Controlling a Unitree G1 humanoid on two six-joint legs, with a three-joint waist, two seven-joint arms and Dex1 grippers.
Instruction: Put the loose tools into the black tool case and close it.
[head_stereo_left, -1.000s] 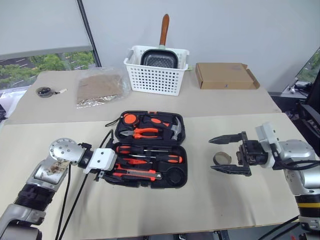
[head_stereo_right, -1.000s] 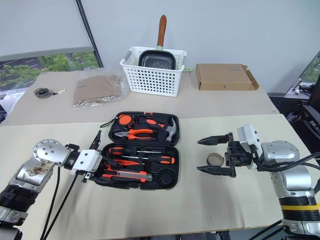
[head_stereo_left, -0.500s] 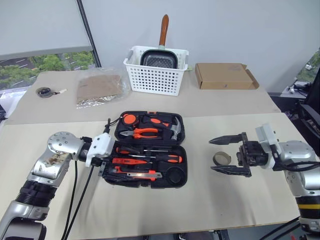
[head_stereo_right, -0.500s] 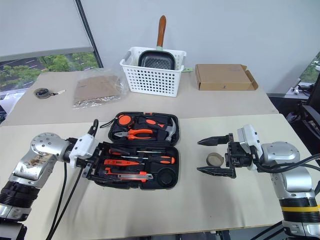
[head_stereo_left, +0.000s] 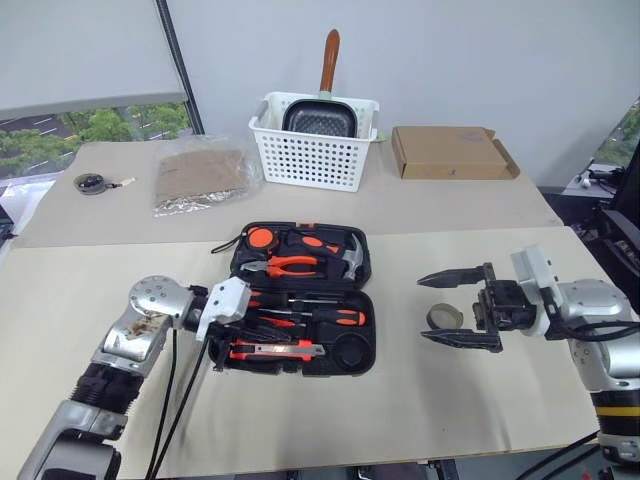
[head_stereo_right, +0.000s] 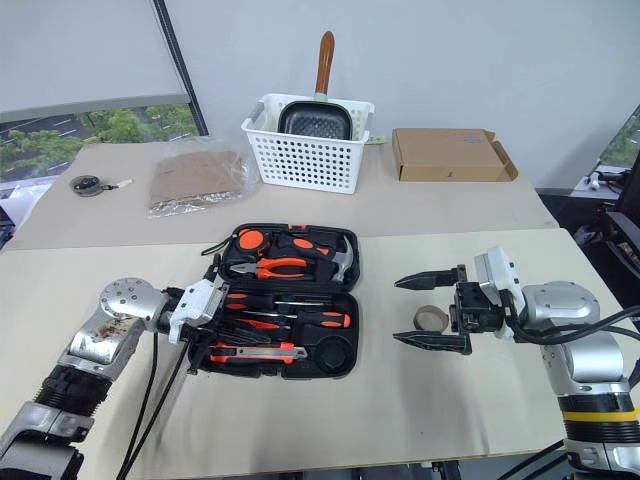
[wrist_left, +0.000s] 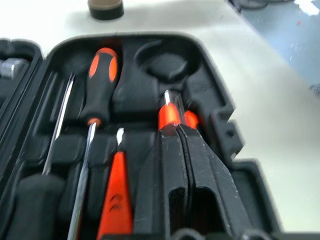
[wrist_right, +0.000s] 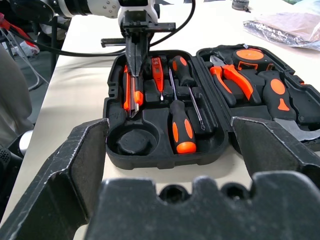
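Observation:
The black tool case (head_stereo_left: 352, 356) lies open in the middle of the table. Its near half holds two screwdrivers (wrist_right: 182, 132) (wrist_right: 181, 70), a slim orange tester pen (wrist_right: 157, 70) and the orange-and-black utility knife (head_stereo_left: 277, 350). Pliers (head_stereo_left: 285, 265) and a hammer (head_stereo_left: 352, 258) sit in the far half. My left gripper (wrist_left: 176, 128) is shut over the near half, its tips right at the knife, with nothing seen between the fingers. The grey tape ring (head_stereo_left: 443, 317) stands on the table right of the case, below the fingers of my open right gripper (head_stereo_left: 423, 308) without touching them.
A white slotted basket (head_stereo_left: 315, 150) with a pan stands behind the case, a flat cardboard box (head_stereo_left: 450, 152) to its right, a clear bag of brown material (head_stereo_left: 200, 175) to its left. A small round object (head_stereo_left: 90, 183) lies far left. Black cables (head_stereo_left: 175, 410) hang from my left arm.
My left gripper has closed and shifted to the right, from the case's left edge to above the knife in the near half. The right arm and tape ring have not moved.

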